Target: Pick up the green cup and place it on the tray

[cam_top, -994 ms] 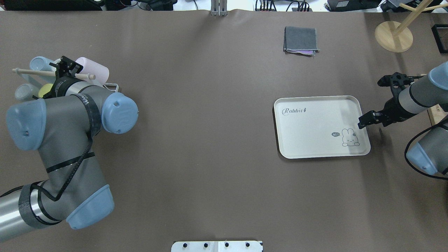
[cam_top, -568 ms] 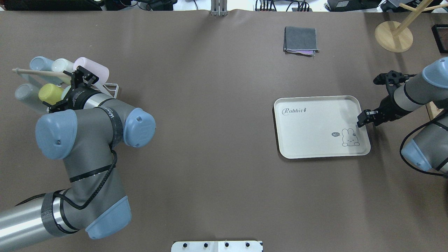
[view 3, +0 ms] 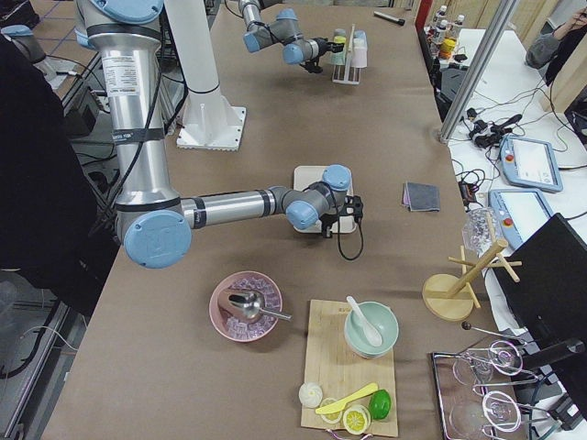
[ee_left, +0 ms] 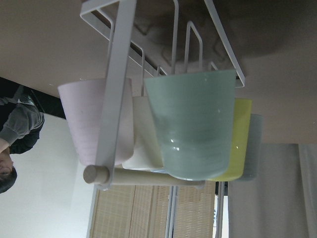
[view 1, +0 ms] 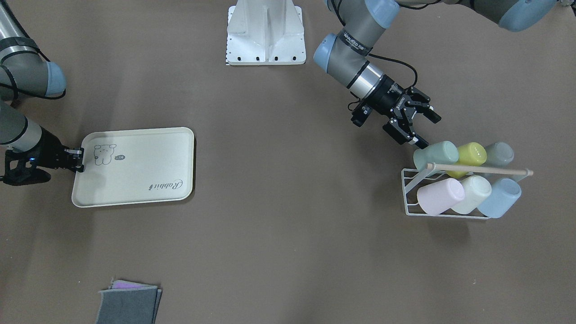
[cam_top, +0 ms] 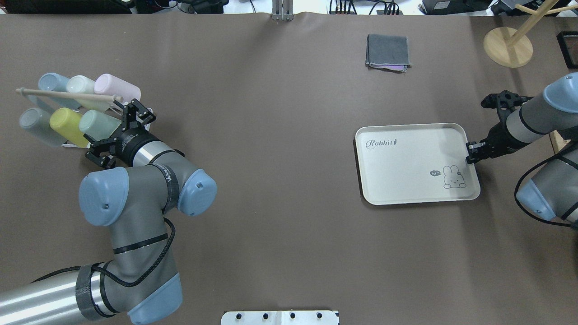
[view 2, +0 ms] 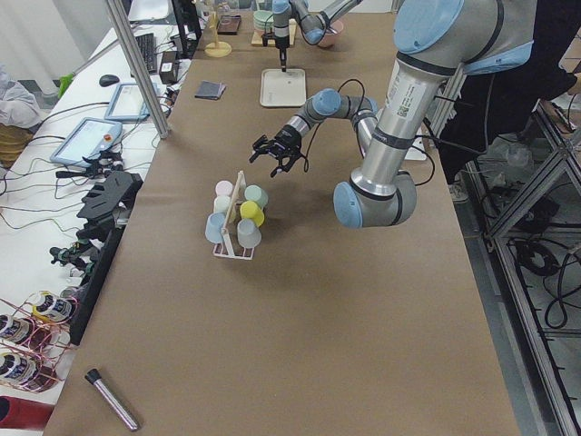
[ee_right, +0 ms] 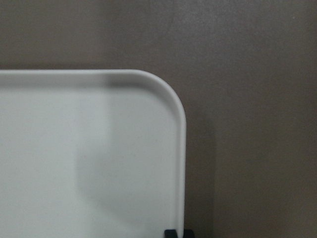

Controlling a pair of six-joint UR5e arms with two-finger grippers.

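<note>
Five cups (view 1: 440, 195) flank green cup (view 1: 435, 155) in rack (view 1: 407, 194); left claw (view 1: 427, 131) apart beside it; right claw (cam_top: 470, 155) pinches tray (view 1: 144, 157).

Muted mint green cup (cam_top: 96, 125) stands upside down in the rack (ee_left: 116, 99) at my left, well apart from the cream tray (cam_top: 406, 176) lying flat on the surface (cam_top: 271, 180) at my right.

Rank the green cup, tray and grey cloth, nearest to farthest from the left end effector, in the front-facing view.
1. green cup, right beside the left end effector, on the view's right.
2. tray, across the table on the view's left.
3. grey cloth, farther still, at the bottom-left edge.
</note>
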